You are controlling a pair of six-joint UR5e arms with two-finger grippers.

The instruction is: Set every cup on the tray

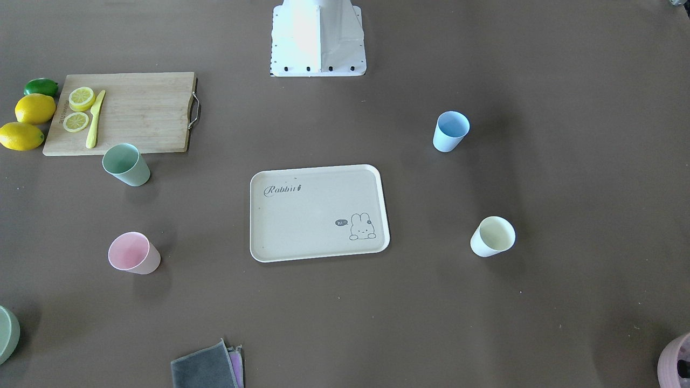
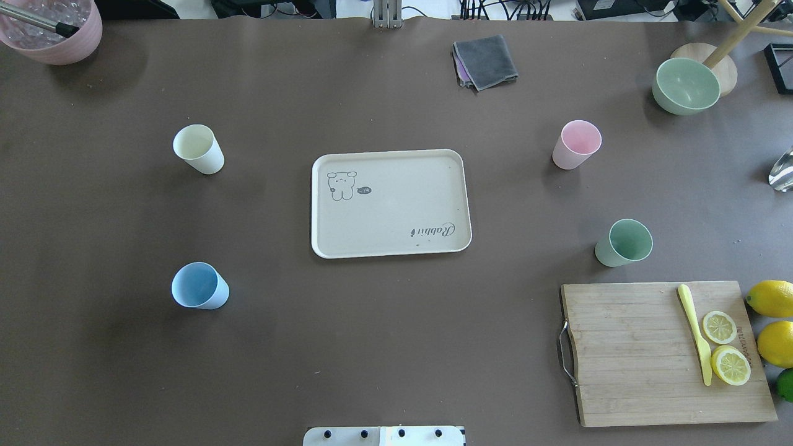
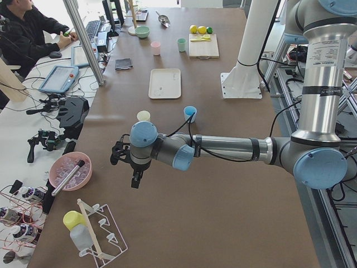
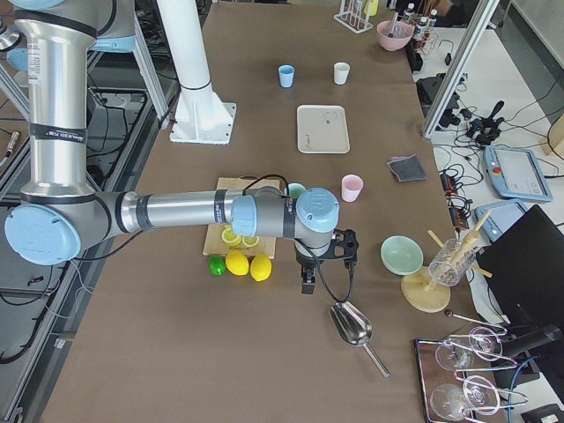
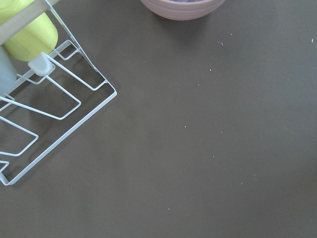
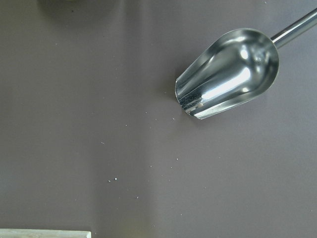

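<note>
Soft, even light on a matte brown table (image 1: pixel 345 323); we see every view bright and sharp.
We find the white robot base (image 1: pixel 318 32) blown out to glare in the front-facing view, and bright streaks on the metal scoop (image 6: pixel 228 74) in the right wrist view. The pink cup (image 1: pixel 133 253) casts only a faint, blurred shadow, and broad dim bands cross the tabletop.

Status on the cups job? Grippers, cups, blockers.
Left gripper and right gripper at table ends, open/shut unreadable. Blue cup, cream cup, pink cup, green cup upright, none on tray. Nothing between them and it.
</note>
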